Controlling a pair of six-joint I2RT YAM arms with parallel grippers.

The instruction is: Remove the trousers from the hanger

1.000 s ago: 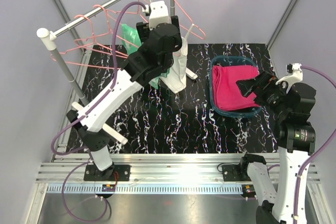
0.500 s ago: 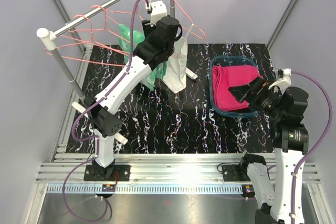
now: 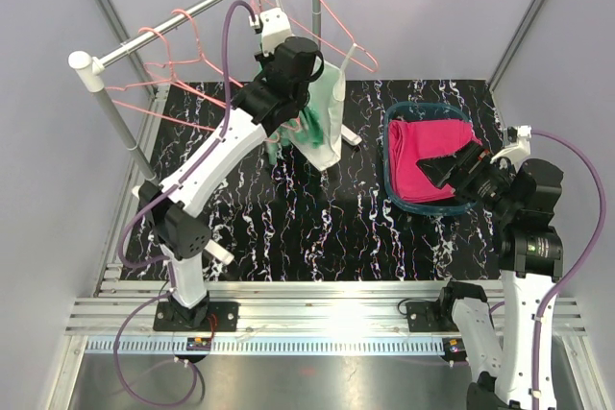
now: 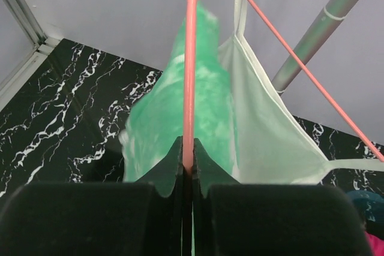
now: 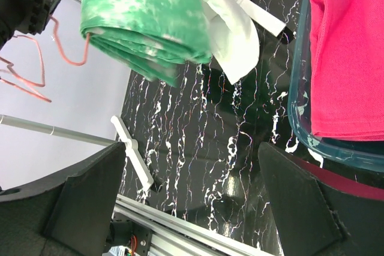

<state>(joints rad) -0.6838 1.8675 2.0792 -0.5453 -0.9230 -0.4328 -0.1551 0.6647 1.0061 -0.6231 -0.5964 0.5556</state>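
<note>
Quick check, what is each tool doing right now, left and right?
Left tool: closed on the pink hanger wire.
Right tool: open, holding nothing.

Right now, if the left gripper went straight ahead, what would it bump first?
Probably the green and white trousers, hanging just ahead of the left gripper. It pinches the pink hanger, whose wire runs ahead over that cloth. Depth is unclear.

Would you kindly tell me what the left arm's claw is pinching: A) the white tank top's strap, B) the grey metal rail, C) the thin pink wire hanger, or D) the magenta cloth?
C: in the left wrist view the left claw is shut on the thin pink wire hanger, in front of the mottled green and white trousers.
</note>
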